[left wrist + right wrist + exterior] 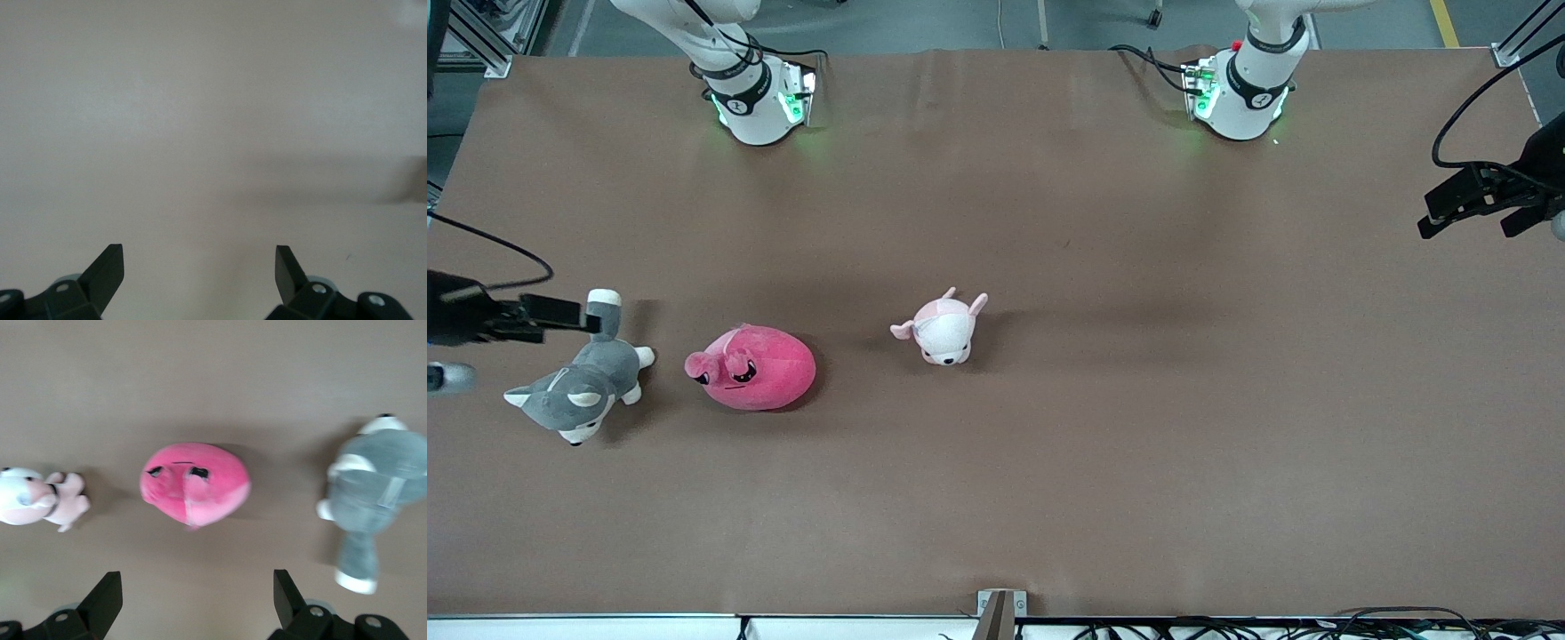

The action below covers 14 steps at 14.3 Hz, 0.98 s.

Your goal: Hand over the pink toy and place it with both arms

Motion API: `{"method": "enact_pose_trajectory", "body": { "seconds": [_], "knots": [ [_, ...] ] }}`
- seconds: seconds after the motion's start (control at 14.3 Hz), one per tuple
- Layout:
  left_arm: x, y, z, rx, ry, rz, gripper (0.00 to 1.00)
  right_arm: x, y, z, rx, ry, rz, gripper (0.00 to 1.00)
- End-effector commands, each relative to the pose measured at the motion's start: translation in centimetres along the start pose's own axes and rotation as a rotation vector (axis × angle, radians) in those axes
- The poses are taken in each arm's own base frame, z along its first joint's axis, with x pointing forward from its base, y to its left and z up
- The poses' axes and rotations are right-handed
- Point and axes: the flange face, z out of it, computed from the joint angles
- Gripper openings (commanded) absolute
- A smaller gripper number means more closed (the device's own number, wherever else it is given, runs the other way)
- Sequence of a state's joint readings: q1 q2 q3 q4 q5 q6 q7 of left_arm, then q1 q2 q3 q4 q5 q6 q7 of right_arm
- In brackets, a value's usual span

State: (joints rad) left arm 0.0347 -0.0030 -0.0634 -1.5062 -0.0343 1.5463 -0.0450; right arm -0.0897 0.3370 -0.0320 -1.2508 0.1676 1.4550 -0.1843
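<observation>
Grey plush husky [583, 387] lies nearest the front camera, at the right arm's end of the table. Just beside it, toward the table's middle and apart from it, sits the pink toy [754, 368]: round hot-pink blob, black eyes and line mouth on the side facing the husky. Small pale pink-and-white puppy [943, 329] lies farther along toward the left arm's end, slightly farther from the camera.

Right gripper [560, 313] hangs at the table's edge over the husky's tail; its wrist view shows the fingers [107, 597] spread wide, nothing between them, pink toy [195, 482] ahead. Left gripper [1476, 206] waits over bare table [1138, 444] at its own end, fingers [110, 267] likewise wide apart and empty.

Judgement: toy looks light, soft, compressible, not fragile or slippery. Best hold is probably across the body's narrower width, pinching deep into the plush, leaving one end free for the second gripper at handover.
</observation>
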Motion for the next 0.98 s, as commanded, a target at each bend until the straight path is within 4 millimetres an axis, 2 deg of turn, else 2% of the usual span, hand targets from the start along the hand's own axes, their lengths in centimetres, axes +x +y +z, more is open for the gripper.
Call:
{"method": "enact_pose_trajectory", "body": {
  "seconds": [0.0, 0.21, 0.35, 0.49, 0.77, 0.91],
  "knots": [
    [0.0, 0.3, -0.5, 0.006, 0.0, 0.007, 1.0, -2.0, -1.1, -2.6, -0.131, 0.016, 0.033, 1.0],
    [0.0, 0.5, -0.5, 0.008, 0.0, 0.01, 1.0, -3.5, -1.6, -5.1, -0.178, 0.055, 0.047, 1.0],
    [0.0, 0.7, -0.5, 0.007, 0.0, 0.013, 1.0, -3.6, -2.0, -5.4, -0.168, 0.076, 0.15, 1.0],
    [0.0, 0.6, -0.4, 0.007, 0.0, 0.012, 1.0, -3.7, -3.6, -5.7, -0.177, 0.084, 0.164, 1.0],
    [-0.1, 1.1, -0.5, 0.009, 0.0, 0.021, 1.0, -4.2, -4.0, -5.9, -0.21, 0.131, 0.144, 1.0],
    [-0.1, 0.9, -0.8, 0.006, 0.006, 0.017, 1.0, -5.1, -3.1, -6.4, -0.195, 0.164, 0.156, 1.0]
  ]
}}
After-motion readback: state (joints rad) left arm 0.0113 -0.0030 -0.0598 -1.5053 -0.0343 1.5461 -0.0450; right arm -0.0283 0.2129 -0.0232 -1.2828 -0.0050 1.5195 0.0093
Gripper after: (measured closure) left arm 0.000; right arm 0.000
